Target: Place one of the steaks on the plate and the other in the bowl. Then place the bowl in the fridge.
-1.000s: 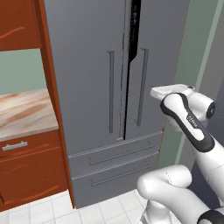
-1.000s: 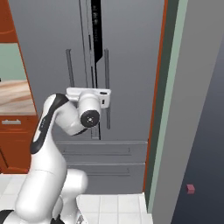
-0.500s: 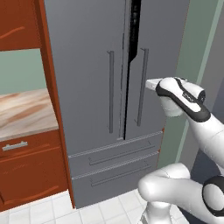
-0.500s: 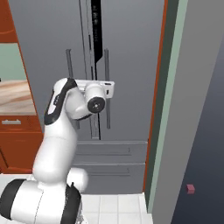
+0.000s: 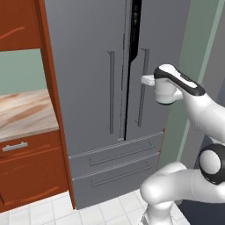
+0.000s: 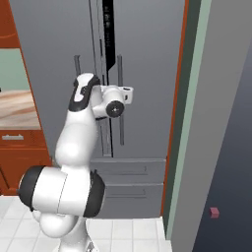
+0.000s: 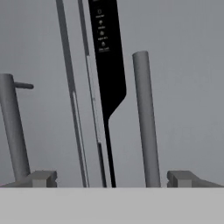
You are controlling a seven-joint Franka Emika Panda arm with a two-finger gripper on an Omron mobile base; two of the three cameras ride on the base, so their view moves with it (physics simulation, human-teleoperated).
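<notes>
Simulated kitchen: white tiled floor, marble worktop [image 5: 24, 112] at left. Nearest, the hand [image 7: 109, 178] is spread wide, holding nothing, facing the right door's bar handle [image 7: 145, 118]. Beyond, the tall grey steel French-door fridge [image 5: 88, 66] stands shut. Judgement: door opening remains outstanding.

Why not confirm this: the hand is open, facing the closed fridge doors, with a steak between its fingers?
Not quite. The hand is open and faces the closed fridge doors, but the hand view shows nothing between its fingers: beyond them are the door handles.

Flat, even rendered light, soft faint shadows, no glare; hand view slightly blurred.
</notes>
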